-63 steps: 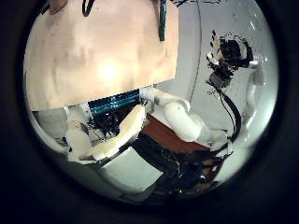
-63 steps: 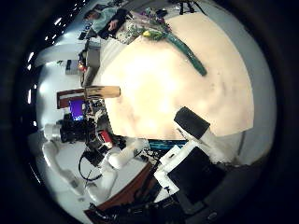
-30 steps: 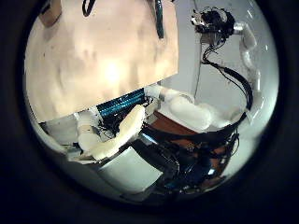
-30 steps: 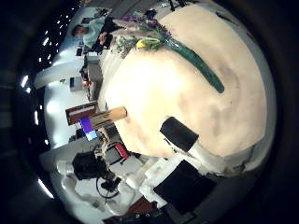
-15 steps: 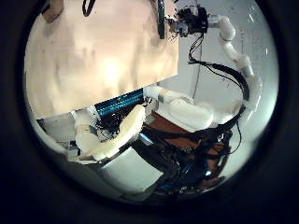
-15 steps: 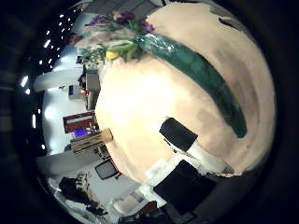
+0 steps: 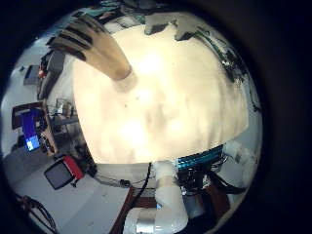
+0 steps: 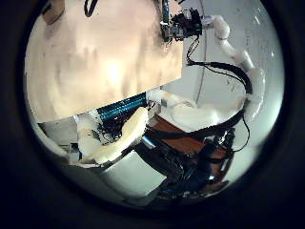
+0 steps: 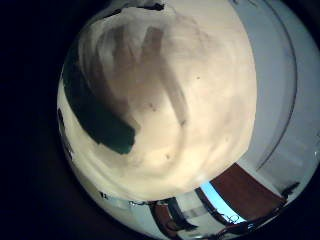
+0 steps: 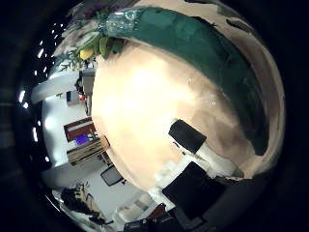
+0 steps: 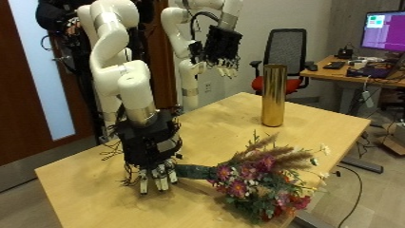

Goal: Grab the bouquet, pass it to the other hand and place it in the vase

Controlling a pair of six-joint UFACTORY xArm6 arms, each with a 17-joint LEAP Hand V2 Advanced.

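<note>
The bouquet [image 11: 260, 178] of purple and pink flowers lies on the wooden table [image 11: 215, 123], its dark green wrapped stem [image 11: 190, 172] pointing at my right hand [image 11: 152, 157]. The tall brass vase [image 11: 272, 94] stands upright at the table's far side. My left hand [image 11: 222, 47] hangs open high above the table, near the vase. The right thumb side palm view shows the wrapped stem [image 10: 198, 48] close by, and the flowers [image 10: 97, 44]. The right little finger side palm view shows the stem [image 9: 95, 112].
An office chair [image 11: 290, 49] and a desk with a monitor [image 11: 381, 32] stand behind the table. A brown door [image 11: 26, 85] is beside the arms. The table's near edge [image 11: 114, 204] lies just in front of my right hand.
My right hand has come down toward the bouquet's stem, which now fills far more of the right thumb side palm view. The left hand has stayed in place.
</note>
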